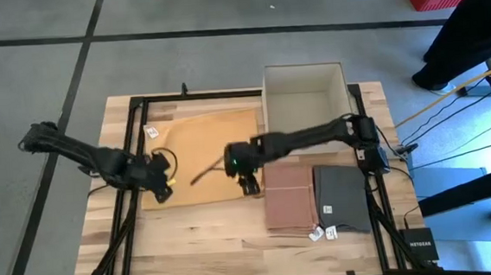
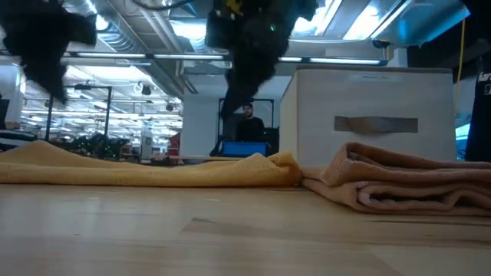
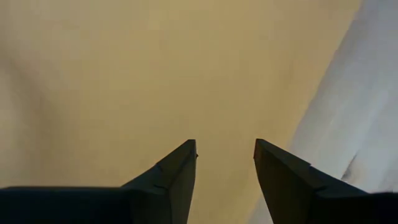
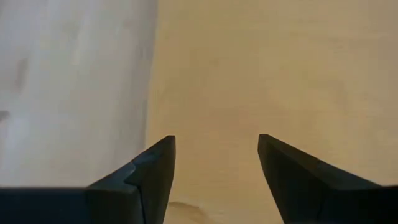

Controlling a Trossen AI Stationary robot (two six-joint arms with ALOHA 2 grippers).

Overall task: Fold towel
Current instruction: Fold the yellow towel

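A mustard-yellow towel (image 1: 203, 153) lies spread flat on the wooden table (image 1: 235, 234), left of centre. My left gripper (image 1: 164, 188) hangs over the towel's near left corner. It is open, and its fingers (image 3: 168, 180) have only towel (image 3: 137, 74) and bare table (image 3: 360, 118) beyond them. My right gripper (image 1: 249, 187) hangs over the towel's near right corner. It is also open, with towel (image 4: 280, 74) and table (image 4: 62, 81) beyond it. In the low view both arms (image 2: 249, 46) stand above the towel (image 2: 153, 172), clear of it.
A folded reddish-brown towel (image 1: 289, 199) and a folded dark grey one (image 1: 343, 200) lie side by side near the right front. A white open box (image 1: 305, 90) stands at the far right. Bare wood runs along the near edge.
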